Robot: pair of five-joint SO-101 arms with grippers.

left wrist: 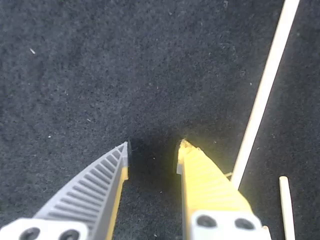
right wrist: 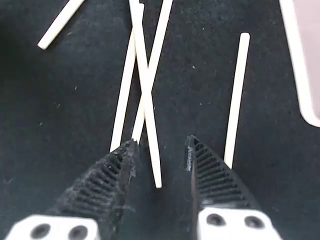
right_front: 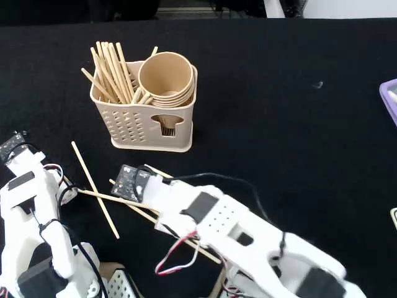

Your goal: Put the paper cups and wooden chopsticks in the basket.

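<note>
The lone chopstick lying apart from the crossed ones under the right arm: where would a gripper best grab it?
Probably around its middle, coming straight down with one finger on each long side. The lone chopstick lies flat on the black table, clear of the crossed chopsticks, so both sides are free, and a mid-length grip should keep it level. The right gripper is open.

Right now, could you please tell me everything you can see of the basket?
The basket is beige, plastic-looking, rectangular with rounded corners, its walls perforated with small slots and a handle cut-out on one side. It stands upright on the black table, holding nested paper cups and a bundle of leaning wooden chopsticks.
</note>
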